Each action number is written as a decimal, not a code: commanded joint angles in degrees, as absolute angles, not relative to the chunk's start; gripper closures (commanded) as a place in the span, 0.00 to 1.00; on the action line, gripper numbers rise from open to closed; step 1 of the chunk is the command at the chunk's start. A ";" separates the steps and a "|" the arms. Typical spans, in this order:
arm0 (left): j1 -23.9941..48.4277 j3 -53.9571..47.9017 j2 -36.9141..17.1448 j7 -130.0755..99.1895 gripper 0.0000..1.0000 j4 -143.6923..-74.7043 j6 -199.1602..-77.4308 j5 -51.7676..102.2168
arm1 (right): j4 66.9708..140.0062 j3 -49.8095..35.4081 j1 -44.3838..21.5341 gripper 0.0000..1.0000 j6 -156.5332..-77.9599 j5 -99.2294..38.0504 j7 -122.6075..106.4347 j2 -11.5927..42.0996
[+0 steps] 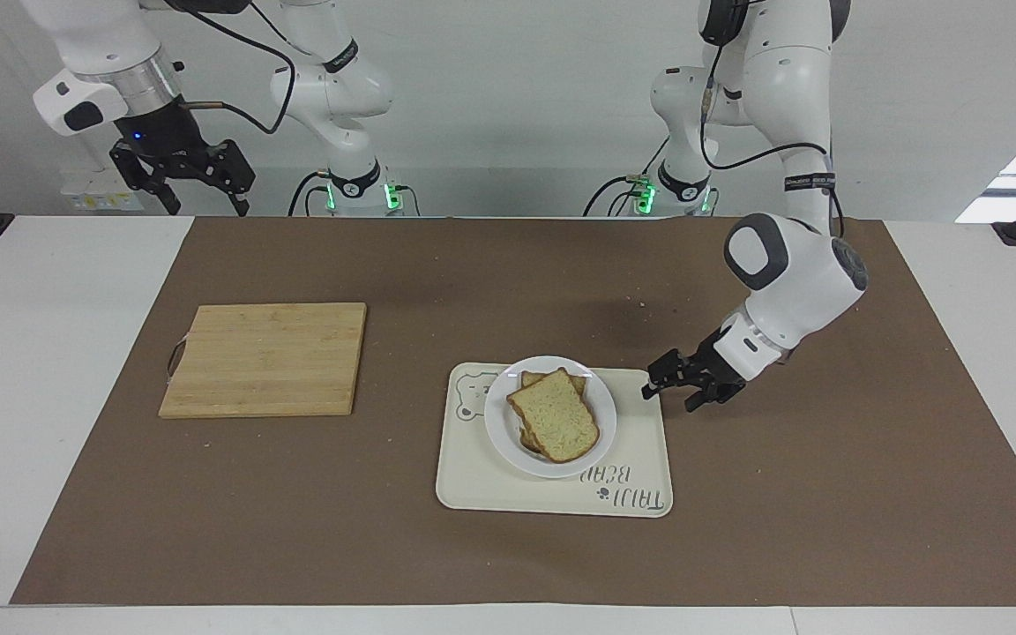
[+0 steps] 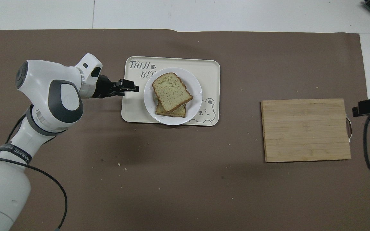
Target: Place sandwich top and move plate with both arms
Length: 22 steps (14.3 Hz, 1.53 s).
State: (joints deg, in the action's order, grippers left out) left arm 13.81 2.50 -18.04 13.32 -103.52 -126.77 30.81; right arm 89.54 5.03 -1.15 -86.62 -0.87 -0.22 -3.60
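Facing view, from my remote console, read across from the right arm's end. The right gripper [image 1: 199, 198] hangs high over the bare table edge at about ten o'clock from the rectangular bamboo cutting board [image 1: 265, 359]; I see its jaws spread with nothing between them, and this arm waits. The board lies flat on the brown paper mat [image 1: 781, 494]. At roughly four o'clock from the board I find the cream rectangular tray with a bear print [image 1: 481, 476]. On it rests the small round white plate [image 1: 499, 423], set toward the tray's bear-printed end and its edge nearer the robots. The sandwich top [image 1: 554, 415], a pale speckled bread slice with a brown crust, lies on a lower slice [image 1: 580, 384] on the plate, turned a little askew so that the lower slice's corners show. At about two o'clock from the plate I see the left gripper [image 1: 670, 395], low over the tray's corner, clear of the plate's rim, its jaws parted and gripping nothing.
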 commanded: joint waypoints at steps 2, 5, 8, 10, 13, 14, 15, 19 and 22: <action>13.80 7.10 -11.00 12.83 0.00 -103.54 -116.40 20.50 | 89.91 4.83 -0.62 0.00 -86.13 -1.50 -1.67 -4.22; 13.10 9.75 -8.27 13.18 0.00 -96.45 -103.67 8.83 | 89.91 4.83 -0.62 0.00 -86.22 -1.49 -1.58 -4.22; 10.91 10.02 -7.30 15.02 0.00 -88.27 -93.90 3.70 | 89.91 4.83 -0.62 0.00 -86.22 -1.49 -1.58 -4.22; 9.33 10.46 -7.29 18.01 0.00 -83.00 -86.26 3.42 | 89.91 4.75 -0.62 0.00 -86.22 -1.32 -1.58 -4.22; 5.80 10.11 -6.68 18.89 0.00 -73.60 -74.40 3.34 | 89.91 4.75 -0.70 0.00 -86.31 -0.97 -1.58 -4.22; 5.80 10.19 -6.16 19.24 0.00 -70.95 -71.57 2.99 | 89.91 4.57 -0.79 0.00 -86.31 -0.97 -1.50 -4.22; 5.80 10.20 -5.37 19.16 0.00 -69.88 -70.50 2.81 | 89.91 4.57 -0.79 0.00 -86.31 -0.97 -1.49 -4.22; 5.36 10.37 -5.18 19.34 0.00 -70.05 -70.84 2.02 | 89.91 4.57 -0.79 0.00 -86.31 -0.88 -1.58 -4.22; 6.24 9.49 -4.31 19.07 0.00 -71.88 -70.58 2.28 | 89.91 4.57 -1.05 0.00 -86.40 -0.88 -1.49 -4.22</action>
